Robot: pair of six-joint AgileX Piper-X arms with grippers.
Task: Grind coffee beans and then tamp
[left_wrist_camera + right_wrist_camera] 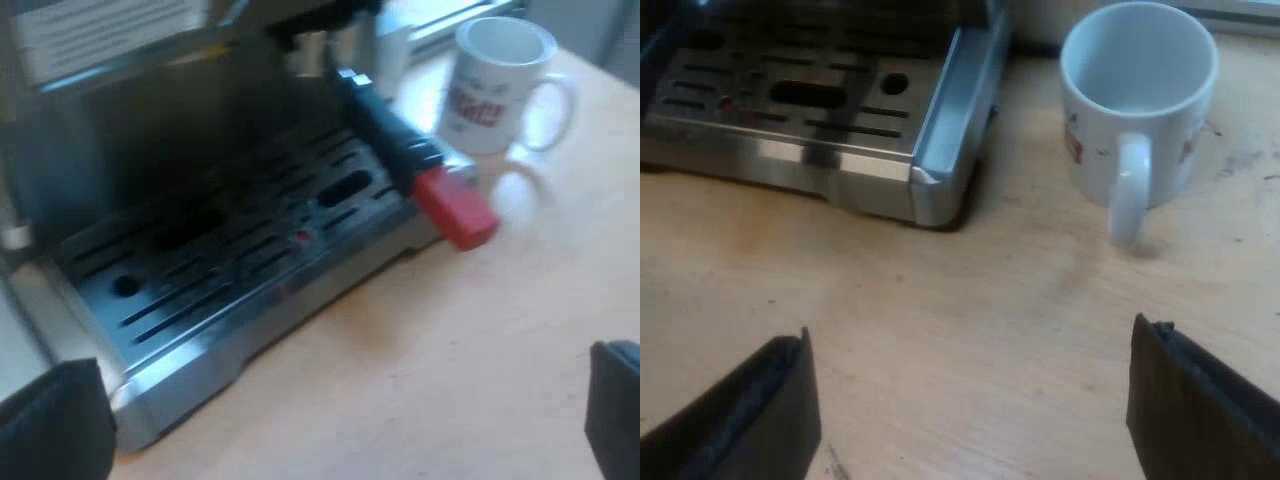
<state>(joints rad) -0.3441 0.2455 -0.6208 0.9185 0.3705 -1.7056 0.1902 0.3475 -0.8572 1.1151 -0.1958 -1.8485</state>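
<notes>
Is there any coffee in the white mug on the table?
No, the mug stands upright and its inside is bare white down to the bottom.

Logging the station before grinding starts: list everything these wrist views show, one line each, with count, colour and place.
espresso machine: one, silver metal, on the table
drip tray: one, silver with dark slots, at the machine's base
holder handle: one, dark ending in red, sticking out from the machine's front over the drip tray
mug: one, white with red print, upright and empty, near the drip tray's corner
table: one, light wood, under everything
left gripper: one, black jaws wide apart, nothing between, over the table by the drip tray
right gripper: one, black jaws wide apart, nothing between, over the table near the mug
</notes>
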